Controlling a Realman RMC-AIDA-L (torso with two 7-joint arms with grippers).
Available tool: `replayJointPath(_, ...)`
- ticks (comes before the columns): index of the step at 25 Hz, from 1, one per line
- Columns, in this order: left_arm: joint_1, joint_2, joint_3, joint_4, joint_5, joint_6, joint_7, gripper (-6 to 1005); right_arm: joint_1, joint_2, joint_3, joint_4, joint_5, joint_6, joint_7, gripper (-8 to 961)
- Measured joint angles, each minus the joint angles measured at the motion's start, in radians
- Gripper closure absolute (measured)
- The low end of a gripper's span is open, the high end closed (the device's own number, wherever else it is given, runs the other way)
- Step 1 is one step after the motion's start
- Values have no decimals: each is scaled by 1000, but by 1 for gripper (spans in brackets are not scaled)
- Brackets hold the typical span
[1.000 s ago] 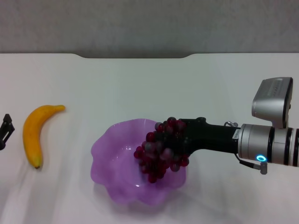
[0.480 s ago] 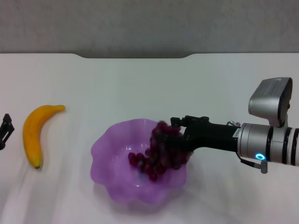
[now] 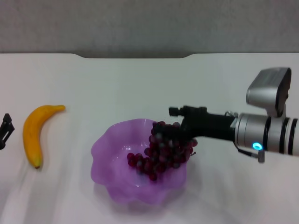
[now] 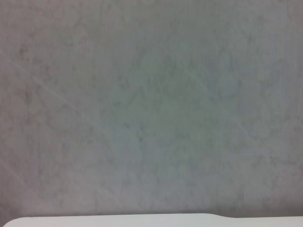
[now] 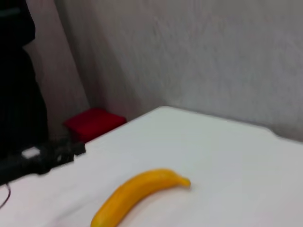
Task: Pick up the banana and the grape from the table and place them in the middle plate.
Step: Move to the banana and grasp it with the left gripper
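Note:
The grape bunch (image 3: 161, 151) lies inside the purple scalloped plate (image 3: 110, 154), on its right side, partly spread over the bottom. My right gripper (image 3: 184, 123) hovers just above the plate's right rim and the top of the bunch, with its fingers apart and nothing hanging from them. The banana (image 3: 33, 135) lies on the white table (image 3: 140, 84) at the left, apart from the plate; it also shows in the right wrist view (image 5: 137, 191). My left gripper (image 3: 4, 130) is parked at the far left edge, next to the banana.
The table's notched far edge (image 3: 135, 56) runs along the back. A red box (image 5: 94, 123) stands beyond the table's left side in the right wrist view. The left wrist view shows only a grey wall and a strip of the table's edge.
The grape bunch has dropped from the right gripper into the plate and spread out. The right gripper has drawn back a little. The banana and left arm have not moved.

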Motion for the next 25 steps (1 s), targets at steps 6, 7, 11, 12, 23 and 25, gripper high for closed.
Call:
replayJointPath(6,-1,0,3,1,0,-3,0,125,-15,-5,62,-116,-3,28,-34,147)
replayJointPath(7,-1,0,4,1,0,-3,1,125,-24,-7,77,-140,-10,28,-49,149)
replayJointPath(11,1,0,3,2,0,-5,1,125,-81,-11,151,-241,-71,23,-67,262)
replayJointPath(12,2,0,3,2,0,-5,1,125,-104,-9,173,-279,-93,23,-67,290)
replayJointPath(23,2,0,8,1,0,-9,-7,125,-362,12,266,-430,243,39,-453,745)
replayJointPath(25,2,-2,8,1,2,-9,-9,125,-398,16,250,-412,378,39,-582,788)
